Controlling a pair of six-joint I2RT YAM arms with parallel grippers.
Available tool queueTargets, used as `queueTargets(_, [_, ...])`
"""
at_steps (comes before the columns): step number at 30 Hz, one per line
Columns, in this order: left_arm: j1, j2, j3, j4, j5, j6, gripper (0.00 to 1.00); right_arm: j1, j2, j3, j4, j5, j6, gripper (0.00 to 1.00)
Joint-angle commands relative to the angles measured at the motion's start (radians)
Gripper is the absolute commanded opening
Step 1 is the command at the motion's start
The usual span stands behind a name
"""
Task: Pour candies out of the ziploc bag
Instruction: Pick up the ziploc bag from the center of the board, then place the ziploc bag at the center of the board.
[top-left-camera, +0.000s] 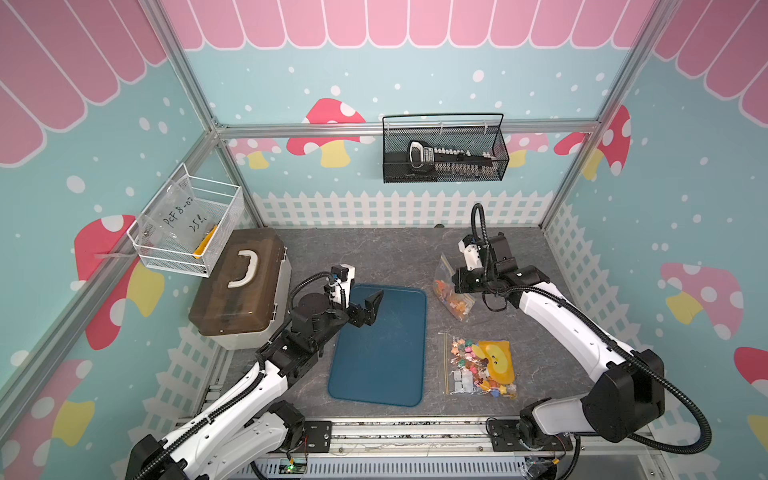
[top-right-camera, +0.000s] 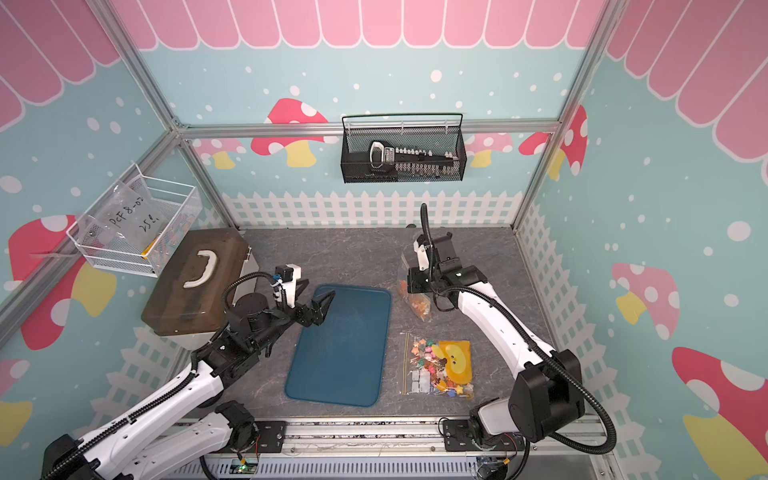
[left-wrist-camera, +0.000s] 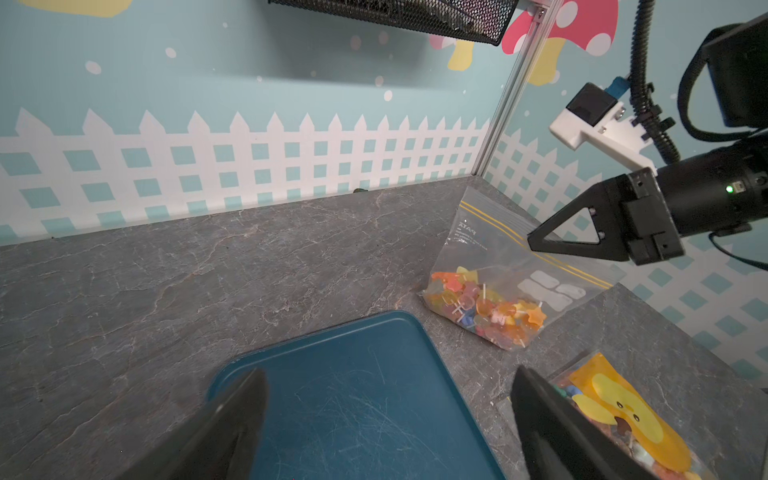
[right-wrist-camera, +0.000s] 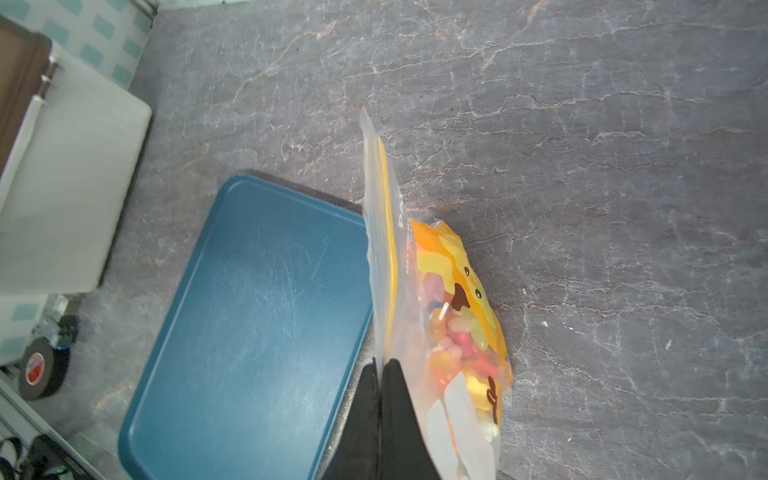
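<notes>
Both right jaws pinch the ziploc bag above its candies.

This is a robotics test cell dressed up like a playroom, not a home. Aluminium frame posts box in a grey marble-look desk. The wall panels carry mushrooms, a white picket fence and a pink awning along the top (all flat print). A left arm and a right arm are bolted to a metal rail at the lower edge of both top views. A black mesh basket hangs at upper centre and a white wire basket at left.
</notes>
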Motion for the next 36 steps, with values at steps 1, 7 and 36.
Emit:
queueTargets(1, [-0.009, 0.005, 0.037, 0.013, 0.012, 0.023, 0.95, -0.023, -0.061, 0.049, 0.058, -0.034, 0.112, 0.00])
queueTargets(7, [-0.016, 0.025, 0.037, 0.023, 0.012, 0.025, 0.95, -0.056, -0.101, 0.021, 0.075, -0.008, 0.182, 0.00])
queueTargets(36, [-0.105, 0.488, 0.250, 0.194, 0.393, 0.258, 0.98, -0.218, -0.194, -0.159, 0.134, -0.030, 0.018, 0.50])
